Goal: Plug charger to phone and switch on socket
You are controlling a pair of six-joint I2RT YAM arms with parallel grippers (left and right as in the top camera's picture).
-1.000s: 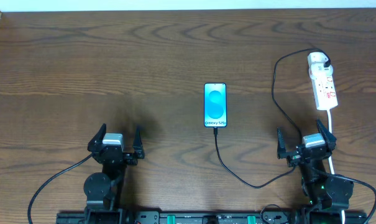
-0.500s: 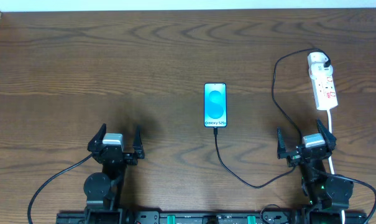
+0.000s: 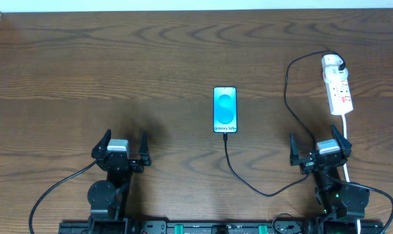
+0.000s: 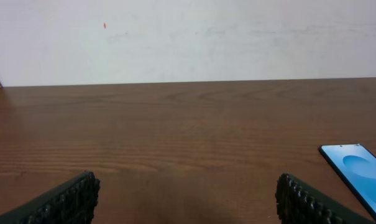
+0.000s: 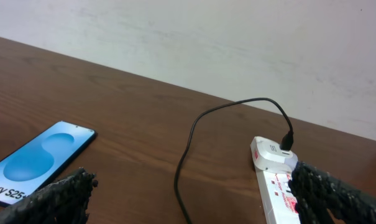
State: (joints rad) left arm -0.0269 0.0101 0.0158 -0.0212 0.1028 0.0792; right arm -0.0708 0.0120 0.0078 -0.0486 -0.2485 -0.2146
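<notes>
Black charger (image 3: 248, 185) is apparently sitting in the phone (image 3: 225, 109), we are seeing left gripper (image 3: 125, 140) and right gripper (image 3: 314, 140) gaping empty, socket (image 3: 337, 84) switch unreadable.

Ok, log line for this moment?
left gripper: open, empty | right gripper: open, empty | thin black charger cable: tip at near edge of slim blue-screened phone | white oblong power strip: white adapter plugged in

Lit phone (image 3: 225, 109) lies flat mid-table; black charger (image 3: 227, 149) curves from its near edge to the white socket (image 3: 338, 88).
</notes>
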